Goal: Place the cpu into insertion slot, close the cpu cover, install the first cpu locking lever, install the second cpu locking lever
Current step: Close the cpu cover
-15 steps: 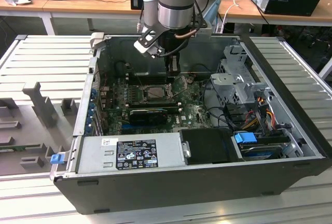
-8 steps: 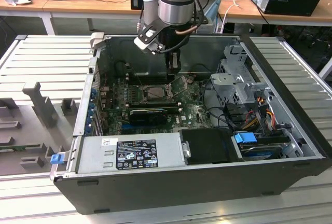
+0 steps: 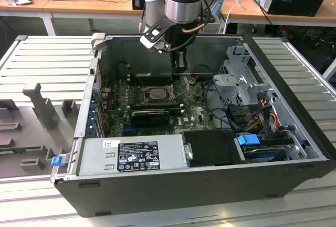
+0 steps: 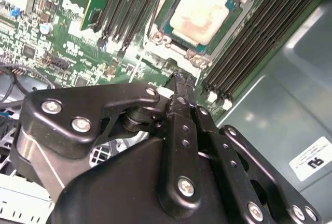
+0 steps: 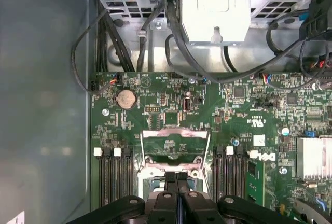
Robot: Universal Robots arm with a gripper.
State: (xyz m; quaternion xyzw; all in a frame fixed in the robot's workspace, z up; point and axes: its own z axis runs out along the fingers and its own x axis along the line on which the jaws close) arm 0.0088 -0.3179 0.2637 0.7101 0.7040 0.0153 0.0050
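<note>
One black two-fingered tool (image 4: 179, 76) — closed tight, gripping nothing — is hovering near the dark-rimmed square insertion slot (image 4: 164, 26), where the tan-topped square cpu (image 4: 199, 10) is lying. The thin metal-framed cpu cover (image 5: 175, 131) is standing open; pressing its frame, never the cpu, seems wisest.

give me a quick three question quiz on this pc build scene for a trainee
1. True or false: the cpu lies in the insertion slot.
2. The cpu cover is: A shut over the cpu, B raised open, C taken off.
3. Fill in: the fingers of the tool are ___ (open or shut).
Key: 1 true; 2 B; 3 shut.
</note>
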